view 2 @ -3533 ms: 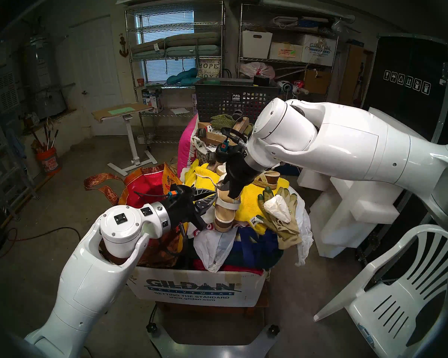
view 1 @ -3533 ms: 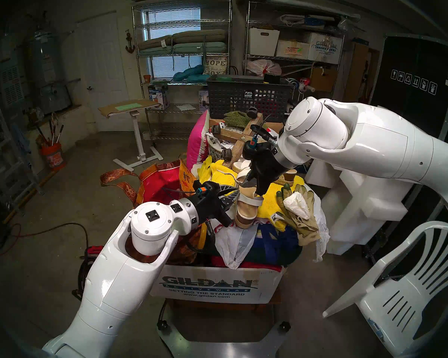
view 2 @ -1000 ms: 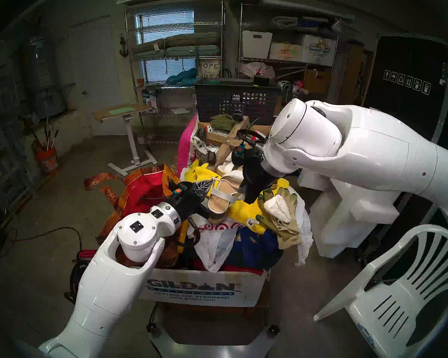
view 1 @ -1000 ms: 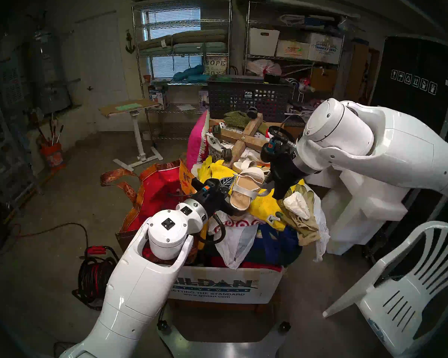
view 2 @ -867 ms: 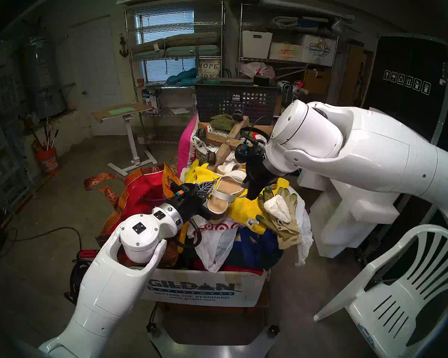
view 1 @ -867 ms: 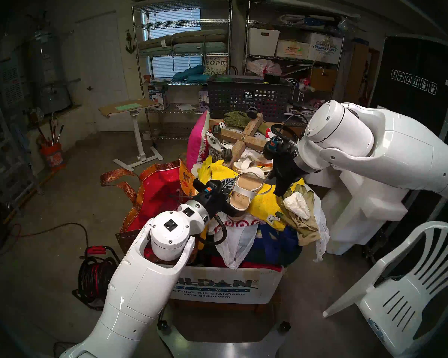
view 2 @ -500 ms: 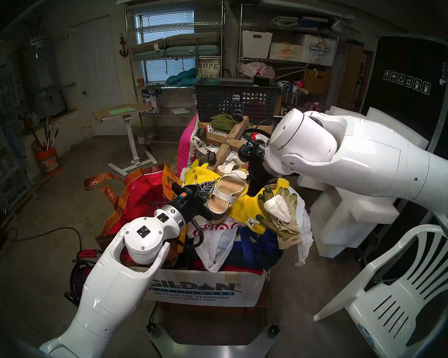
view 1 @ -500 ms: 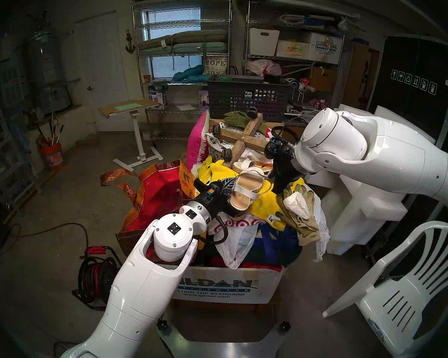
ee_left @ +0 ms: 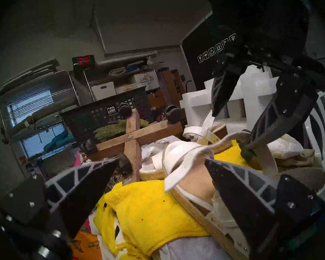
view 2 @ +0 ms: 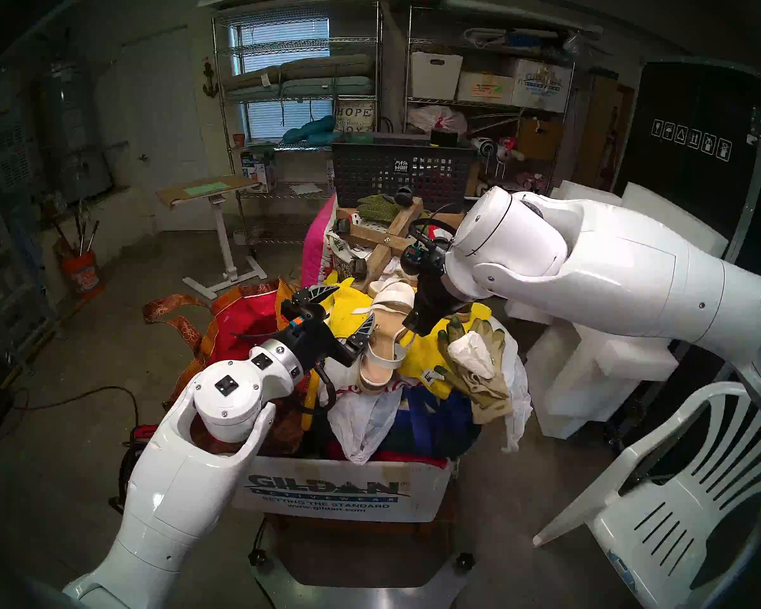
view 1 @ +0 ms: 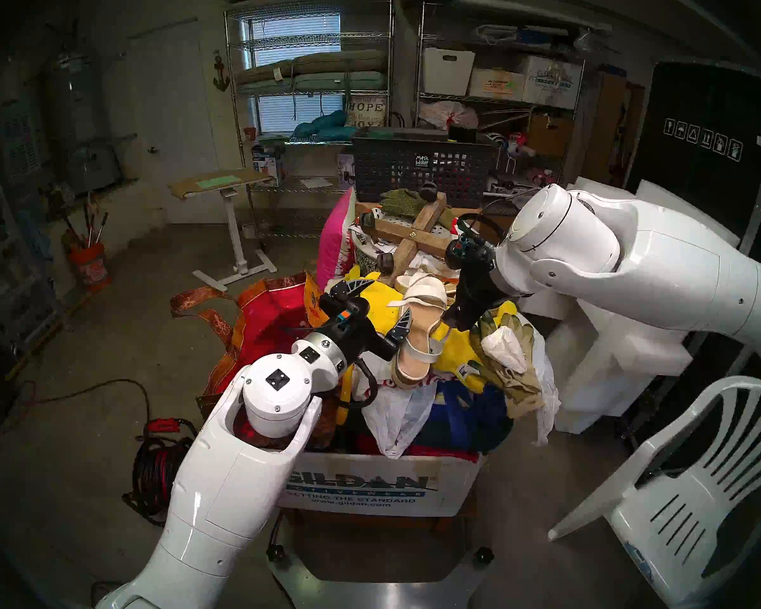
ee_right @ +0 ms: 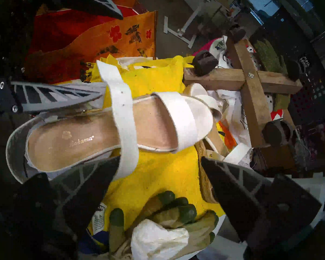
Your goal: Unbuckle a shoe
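In a cluttered garage with wire shelves (view 1: 308, 89), an overfilled cardboard box (view 1: 370, 489) carries a heap of cloth and bags. The sandal (view 1: 418, 335) lies on a yellow towel (view 1: 458, 357) atop the heap, strap loose. The left gripper (view 1: 381, 305) and right gripper (ee_left: 235, 122) flank it, both spread wide and empty. A wooden cross (view 1: 414, 239), gloves (view 1: 508, 357) and the twin sandal (view 1: 414, 280) crowd close.

The sandal (view 1: 418, 331) lies atop a crowded pile, open from above. The left gripper (view 1: 381, 307) crowds its left side, one finger against the sole edge; the right gripper (ee_right: 160, 180) hangs over its right. A loose strap (ee_right: 120, 111) crosses the footbed. Gloves (view 1: 508, 357) block the right, a wooden cross (view 1: 414, 237) and the twin sandal (ee_left: 204, 135) the far side.
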Motion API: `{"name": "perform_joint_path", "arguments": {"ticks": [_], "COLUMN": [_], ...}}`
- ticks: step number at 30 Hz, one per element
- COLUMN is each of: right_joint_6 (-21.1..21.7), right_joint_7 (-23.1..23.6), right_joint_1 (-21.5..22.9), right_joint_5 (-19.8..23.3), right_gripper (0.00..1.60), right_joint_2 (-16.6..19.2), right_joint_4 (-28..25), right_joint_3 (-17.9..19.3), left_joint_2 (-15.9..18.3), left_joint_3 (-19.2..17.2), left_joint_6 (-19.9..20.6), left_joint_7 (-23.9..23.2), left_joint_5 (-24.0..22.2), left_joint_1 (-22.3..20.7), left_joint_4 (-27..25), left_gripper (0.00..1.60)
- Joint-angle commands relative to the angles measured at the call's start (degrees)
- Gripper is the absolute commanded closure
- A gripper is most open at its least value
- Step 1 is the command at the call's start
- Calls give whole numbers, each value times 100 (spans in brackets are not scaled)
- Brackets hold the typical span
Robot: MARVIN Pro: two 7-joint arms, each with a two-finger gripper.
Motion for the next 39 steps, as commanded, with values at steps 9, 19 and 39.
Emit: {"name": "perform_joint_path", "arguments": {"ticks": [9,19,39], "right_joint_6": [-517,-656,-829], "right_joint_7": [-118,-411,-1269], "right_joint_1": [239,287,-8], "right_joint_5": [168,115,326], "right_gripper": [0,0,0], "right_joint_2": [292,549,750], "right_joint_4": [-294,-472,-731], "right_joint_3": [592,823,952], "left_joint_2": [96,1,45], "left_joint_3": [-541,-749,-759], "left_joint_6": [112,314,442], "left_joint_7": [-259,-590,-969], "left_joint_5": [-326,-619,-712], "left_joint_1": [-505,-1132,-1226], "left_joint_4": [-403,-396,-275], "left_gripper": [0,0,0]}}
